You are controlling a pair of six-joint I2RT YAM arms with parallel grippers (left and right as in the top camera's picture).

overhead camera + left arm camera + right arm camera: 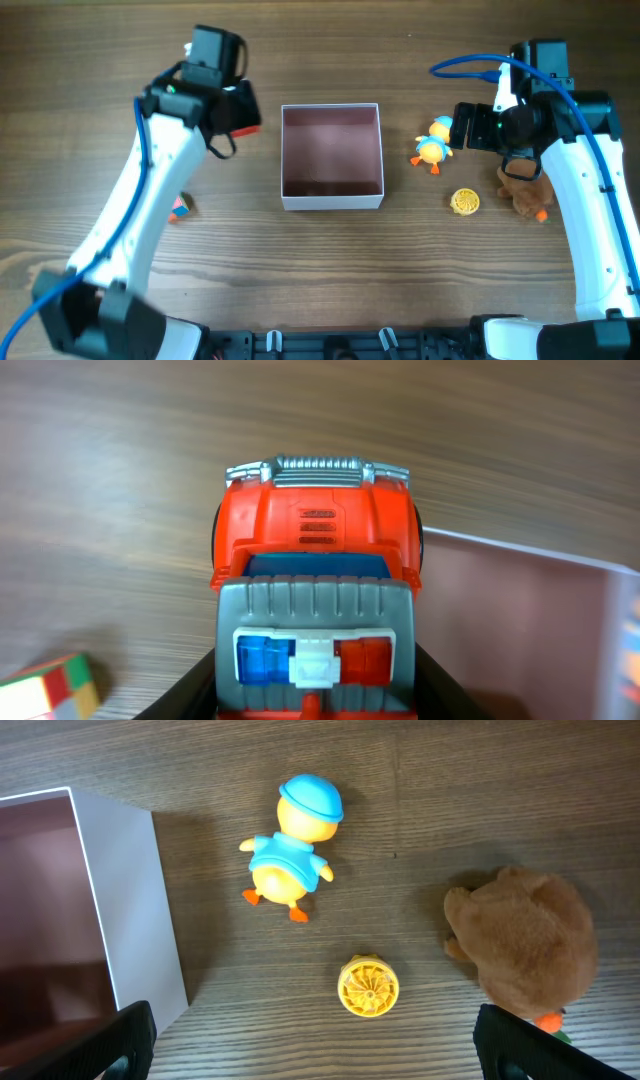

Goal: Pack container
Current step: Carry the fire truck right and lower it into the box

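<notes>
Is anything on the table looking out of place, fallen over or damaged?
Nothing looks spilled or broken. Only the duck lies flat on the table, to the right of the box, instead of standing on its feet.

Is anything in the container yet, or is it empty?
Empty. Overhead, the container shows only bare pink floor; the red toy truck, duck, yellow wheel and brown plush are all outside it.
</notes>
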